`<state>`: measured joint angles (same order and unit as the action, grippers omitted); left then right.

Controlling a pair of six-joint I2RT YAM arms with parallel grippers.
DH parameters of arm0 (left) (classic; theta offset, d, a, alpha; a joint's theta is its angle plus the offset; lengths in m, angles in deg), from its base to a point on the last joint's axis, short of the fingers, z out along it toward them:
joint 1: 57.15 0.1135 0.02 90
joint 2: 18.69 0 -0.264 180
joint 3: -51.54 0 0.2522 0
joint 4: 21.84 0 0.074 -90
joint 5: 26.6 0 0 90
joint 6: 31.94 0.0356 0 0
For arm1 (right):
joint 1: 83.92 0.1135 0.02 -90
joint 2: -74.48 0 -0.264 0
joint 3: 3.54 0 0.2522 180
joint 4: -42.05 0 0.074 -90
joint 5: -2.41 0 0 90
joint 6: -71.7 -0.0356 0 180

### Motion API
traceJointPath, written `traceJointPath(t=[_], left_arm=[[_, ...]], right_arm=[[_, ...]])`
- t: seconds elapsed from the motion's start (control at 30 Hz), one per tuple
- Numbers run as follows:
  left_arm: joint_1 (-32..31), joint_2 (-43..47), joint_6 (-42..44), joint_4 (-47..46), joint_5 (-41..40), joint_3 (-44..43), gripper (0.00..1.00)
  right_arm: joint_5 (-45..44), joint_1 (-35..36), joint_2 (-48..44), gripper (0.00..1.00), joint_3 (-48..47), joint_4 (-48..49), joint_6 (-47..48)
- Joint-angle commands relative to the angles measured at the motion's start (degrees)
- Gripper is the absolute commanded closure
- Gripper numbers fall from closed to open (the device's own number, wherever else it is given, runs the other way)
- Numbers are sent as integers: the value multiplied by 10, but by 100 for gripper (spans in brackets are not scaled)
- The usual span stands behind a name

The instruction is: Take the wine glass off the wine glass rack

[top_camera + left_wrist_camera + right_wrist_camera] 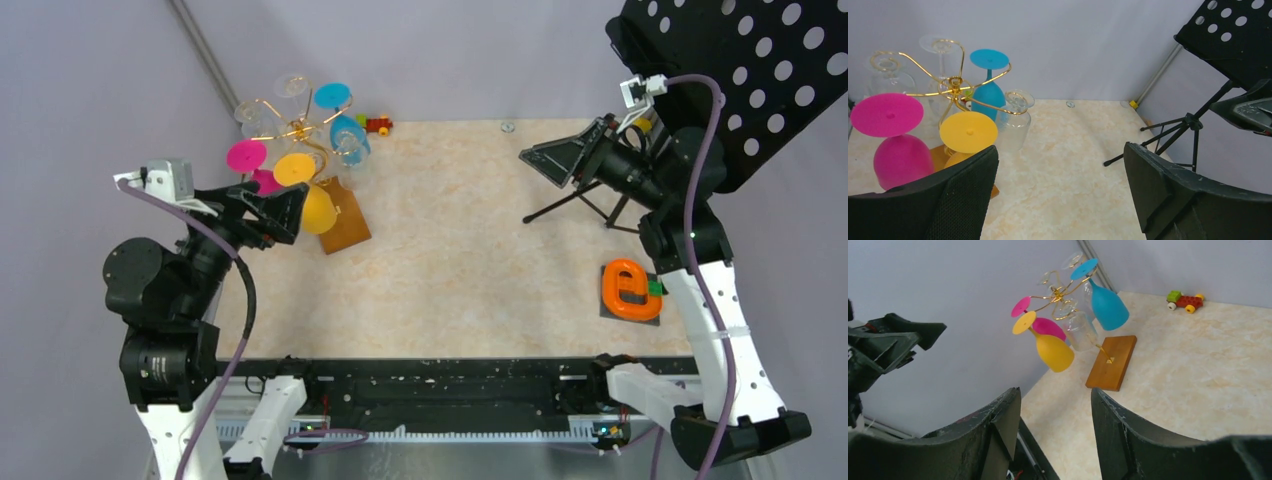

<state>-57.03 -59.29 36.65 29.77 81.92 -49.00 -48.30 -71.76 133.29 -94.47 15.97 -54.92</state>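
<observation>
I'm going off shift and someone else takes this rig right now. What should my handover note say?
Left gripper: open, empty, close to the yellow glass.
Right gripper: open, empty, raised beside the music stand.
Wine glass rack: far left of the table, coloured and clear glasses hanging upside down on it.
Done: no glass is off yet.
To do: grip one glass, probably the yellow, and slide it off its arm.

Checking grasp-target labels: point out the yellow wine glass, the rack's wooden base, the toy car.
yellow wine glass (968,132): left wrist view, on its round foot.
wooden base (1111,362): right wrist view, middle of its top face.
toy car (1189,301): right wrist view, on its red body.
</observation>
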Motion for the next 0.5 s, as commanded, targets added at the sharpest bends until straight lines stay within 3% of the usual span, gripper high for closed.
traceJointPath(t=[0.0,0.23,0.47], left_arm=[[3,-2,-33,12,20,39,1],[3,-5,-67,2,17,88,1],[3,-11,-132,-30,-38,115,1]], right_arm=[[39,9,-16,45,-2,21,-8],[57,12,-24,45,47,52,-26],[41,13,-18,45,74,64,-29]])
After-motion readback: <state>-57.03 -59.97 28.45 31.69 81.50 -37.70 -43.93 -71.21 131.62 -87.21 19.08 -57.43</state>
